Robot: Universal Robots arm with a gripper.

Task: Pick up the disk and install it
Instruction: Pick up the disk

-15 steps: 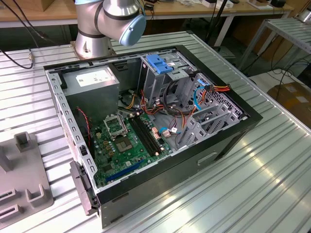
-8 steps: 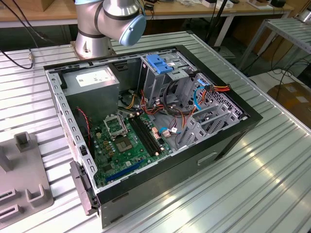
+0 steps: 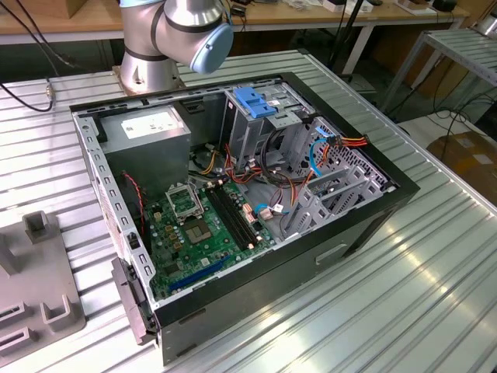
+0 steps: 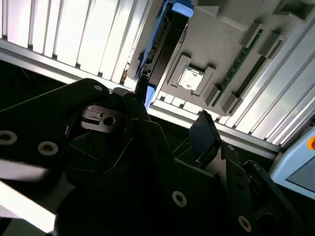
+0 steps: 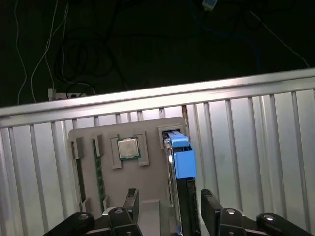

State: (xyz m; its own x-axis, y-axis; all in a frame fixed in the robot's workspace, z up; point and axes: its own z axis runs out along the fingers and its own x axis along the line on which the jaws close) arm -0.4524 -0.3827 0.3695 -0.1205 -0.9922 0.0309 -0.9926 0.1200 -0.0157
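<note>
Below the wrist, my hand (image 5: 170, 200) is spread wide and empty, one finger either side of the disk (image 5: 181, 162), which stands on edge in the grey holder tray (image 5: 150, 182). It looks off-centre; closing could skew it in its slot.

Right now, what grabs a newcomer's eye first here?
The open computer case fills the middle of the exterior view, green motherboard exposed. In the first wrist view, the disk in its bright blue carrier stands on edge in the grey fixture, between the fingers of the open gripper.
</note>
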